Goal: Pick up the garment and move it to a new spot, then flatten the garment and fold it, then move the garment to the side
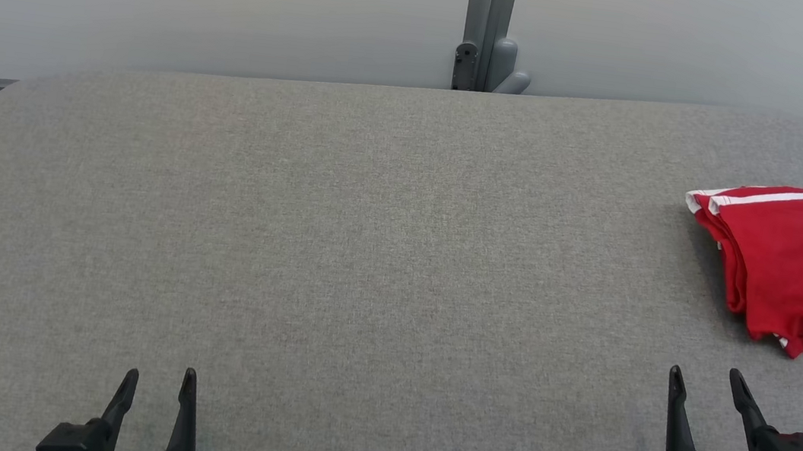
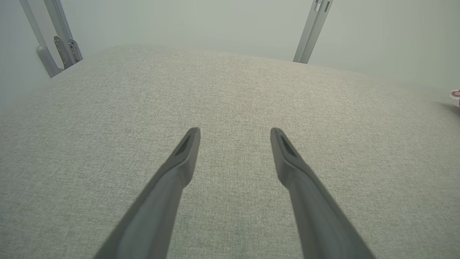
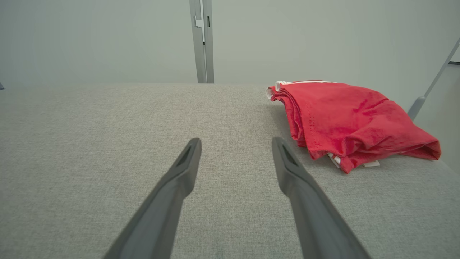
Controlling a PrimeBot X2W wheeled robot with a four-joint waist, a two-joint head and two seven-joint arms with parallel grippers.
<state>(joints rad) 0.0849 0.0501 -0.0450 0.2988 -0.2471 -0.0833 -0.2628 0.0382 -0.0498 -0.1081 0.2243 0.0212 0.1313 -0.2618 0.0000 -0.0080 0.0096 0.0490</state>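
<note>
the red garment (image 1: 795, 262) lies folded in a loose bundle at about 3 o'clock on the grey fabric-covered table (image 1: 367, 252), running off the right edge of the head view, with white stripes along its far edge and a bit of white showing under its near corner. the right gripper (image 1: 705, 372) sits at about 5 o'clock in that view, released, its two dark fingers spread apart and holding nothing; the garment is near it at roughly 1 o'clock, not touching. in the right wrist view the folded edges of the bundle face the fingers, just past the right fingertip. the left gripper (image 1: 161, 374) is at about 7 o'clock, also released and empty, well apart from the garment, over bare cloth. a grey metal post (image 1: 488, 29) stands behind the table at 12 o'clock against a pale wall.
</note>
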